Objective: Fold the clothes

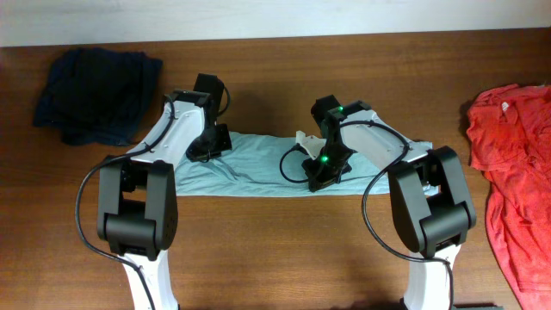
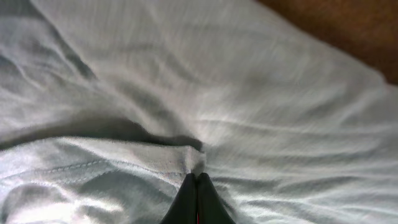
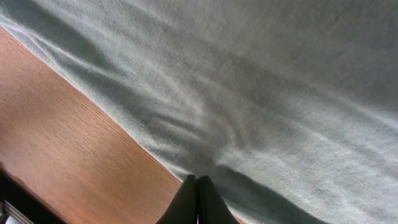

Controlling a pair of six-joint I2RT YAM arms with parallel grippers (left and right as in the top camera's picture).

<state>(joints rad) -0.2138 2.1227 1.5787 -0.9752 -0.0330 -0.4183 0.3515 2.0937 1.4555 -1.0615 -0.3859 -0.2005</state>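
Firmly, both claws (image 2: 198, 178) (image 3: 197, 180) on T-shirt (image 1: 251, 169) edges.

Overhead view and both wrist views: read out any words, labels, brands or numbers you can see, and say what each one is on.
No text can be read in any view.
red shirt: pale mark near the collar, too small to read.
grey-teal T-shirt: no print shows.
navy garment: no print shows.

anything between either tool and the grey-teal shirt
Nothing visible: the left tool and right tool are both closed on the T-shirt itself. The navy garment and red shirt lie well apart from it.
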